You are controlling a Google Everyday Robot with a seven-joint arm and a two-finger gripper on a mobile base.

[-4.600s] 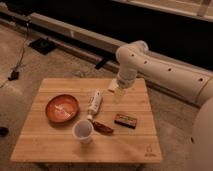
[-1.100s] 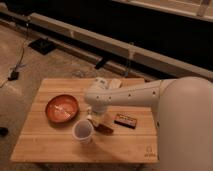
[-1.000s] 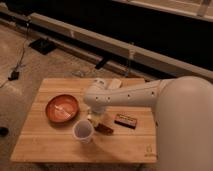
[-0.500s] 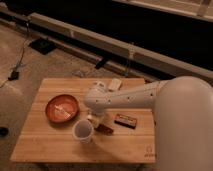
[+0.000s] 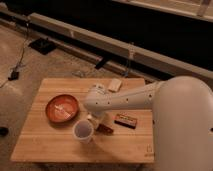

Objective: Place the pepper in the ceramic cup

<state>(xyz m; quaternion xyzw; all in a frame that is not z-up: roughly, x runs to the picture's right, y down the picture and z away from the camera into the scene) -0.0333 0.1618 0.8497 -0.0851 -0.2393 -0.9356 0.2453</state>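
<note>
Pepper, glossy dark red, lies beside ceramic cup under gripper, grip unclear.

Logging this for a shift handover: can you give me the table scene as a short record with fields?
claw: low at the pepper, beside the ceramic cup
pepper: lying on the wooden table, outside the cup
ceramic cup: upright, near the front edge
red-orange bowl: beyond the cup, apart from it
brown block: flat, past the pepper
</note>
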